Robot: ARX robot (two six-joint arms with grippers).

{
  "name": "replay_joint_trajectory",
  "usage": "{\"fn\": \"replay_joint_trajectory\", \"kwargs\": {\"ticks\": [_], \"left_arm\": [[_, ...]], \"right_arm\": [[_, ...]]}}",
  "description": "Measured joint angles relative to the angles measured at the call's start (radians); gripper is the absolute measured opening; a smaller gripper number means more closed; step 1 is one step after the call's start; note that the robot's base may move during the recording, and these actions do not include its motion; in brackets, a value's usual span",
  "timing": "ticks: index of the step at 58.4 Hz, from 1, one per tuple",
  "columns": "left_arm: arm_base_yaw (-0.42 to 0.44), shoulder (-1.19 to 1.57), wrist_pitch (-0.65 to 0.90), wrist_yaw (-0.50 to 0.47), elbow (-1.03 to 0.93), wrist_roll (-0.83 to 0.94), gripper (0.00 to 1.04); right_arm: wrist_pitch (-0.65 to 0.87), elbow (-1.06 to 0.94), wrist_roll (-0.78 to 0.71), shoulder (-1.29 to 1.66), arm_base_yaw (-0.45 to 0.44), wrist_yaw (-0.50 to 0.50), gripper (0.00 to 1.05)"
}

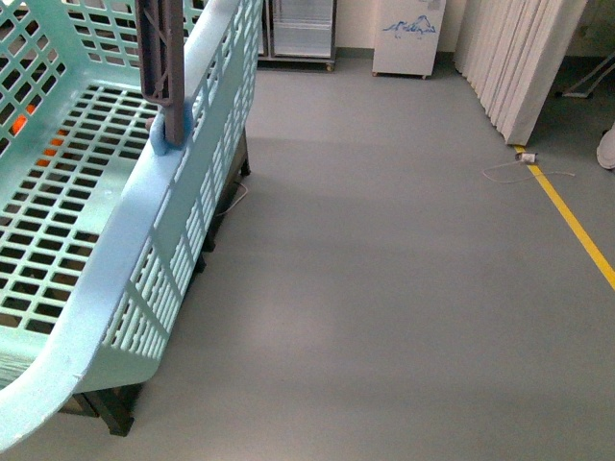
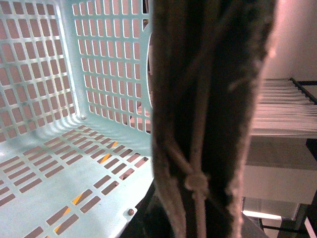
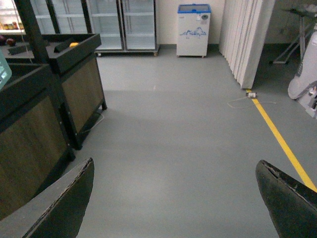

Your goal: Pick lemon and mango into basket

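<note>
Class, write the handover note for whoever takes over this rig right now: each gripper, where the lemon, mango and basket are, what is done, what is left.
Left gripper: cannot tell; a dark blurred shape covers the middle of its wrist view.
Right gripper: open, empty.
Basket: at the robot's left, no fruit seen inside.
Lemon, mango: not identifiable in any view.
Done: nothing visible.
Left: both fruits into the basket.
</note>
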Motion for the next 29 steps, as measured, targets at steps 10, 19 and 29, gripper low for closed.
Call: {"fn": "replay_joint_trajectory", "kwargs": {"ticks": [10, 19, 29], "left_arm": [[0.000, 0.000, 0.000, -0.001, 0.000, 0.000, 0.06], [0.000, 0.000, 0.000, -0.001, 0.000, 0.001, 0.06], [0.000, 0.000, 0.000, 0.000, 0.000, 0.000, 0.06]], "right_arm": [[0.000, 0.000, 0.000, 0.000, 0.000, 0.000, 0.96], [0.000, 0.000, 0.000, 0.000, 0.000, 0.000, 0.96], [0.000, 0.000, 0.000, 0.000, 0.000, 0.002, 0.96]]}}
